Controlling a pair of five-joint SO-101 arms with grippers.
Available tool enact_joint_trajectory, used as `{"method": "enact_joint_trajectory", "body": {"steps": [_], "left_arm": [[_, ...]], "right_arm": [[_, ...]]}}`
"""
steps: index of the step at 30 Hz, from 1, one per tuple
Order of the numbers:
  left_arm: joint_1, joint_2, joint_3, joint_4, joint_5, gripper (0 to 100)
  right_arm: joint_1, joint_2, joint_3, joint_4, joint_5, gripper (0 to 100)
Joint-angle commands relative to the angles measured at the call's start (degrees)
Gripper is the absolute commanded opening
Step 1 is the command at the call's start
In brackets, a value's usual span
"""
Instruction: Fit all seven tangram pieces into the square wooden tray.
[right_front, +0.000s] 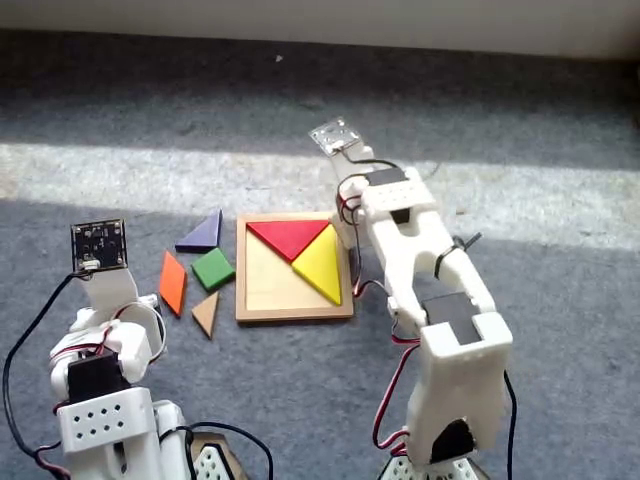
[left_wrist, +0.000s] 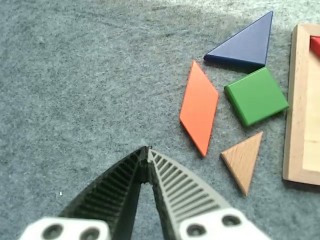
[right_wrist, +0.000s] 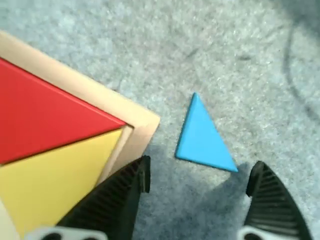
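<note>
The right gripper (right_wrist: 200, 164) hangs wide open over the blue triangle (right_wrist: 202, 136), just outside the tray (right_wrist: 142, 122) corner. The left gripper (left_wrist: 148, 152) rests closed and empty. Picking up blue looks like the current step: descend, straddle it, squeeze

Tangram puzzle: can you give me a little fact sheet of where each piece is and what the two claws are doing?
In tray: red triangle, yellow triangle
Loose beside tray: purple triangle, green square, orange parallelogram, tan triangle
Loose off a tray corner: light blue triangle
Left gripper: shut, above bare carpet
Right gripper: open, at the light blue triangle
</note>
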Motion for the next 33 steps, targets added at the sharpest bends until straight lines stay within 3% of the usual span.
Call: {"method": "enact_joint_trajectory", "body": {"steps": [1,6,12,22,28,33], "left_arm": [[-0.31,-0.48,-1.8,-1.23,-0.35,1],[-0.31,-0.48,-1.8,-1.23,-0.35,1],[-0.31,-0.48,-1.1,-2.64,-0.18,1],[-0.31,-0.48,-0.57,-3.6,-0.09,1],[-0.31,-0.48,-0.57,-3.6,-0.09,1],[-0.31,-0.48,-0.57,-3.6,-0.09,1]], "right_arm": [[-1.01,2.77,-6.9,-0.92,0.53,30.0],[-0.75,10.15,-12.53,-0.57,0.7,28.3],[0.31,13.14,-18.24,5.76,0.79,14.6],[4.26,14.37,-19.47,9.45,0.62,2.6],[4.7,7.43,-21.41,15.52,0.53,0.8],[5.14,-0.75,-13.93,16.48,0.44,0.7]]}}
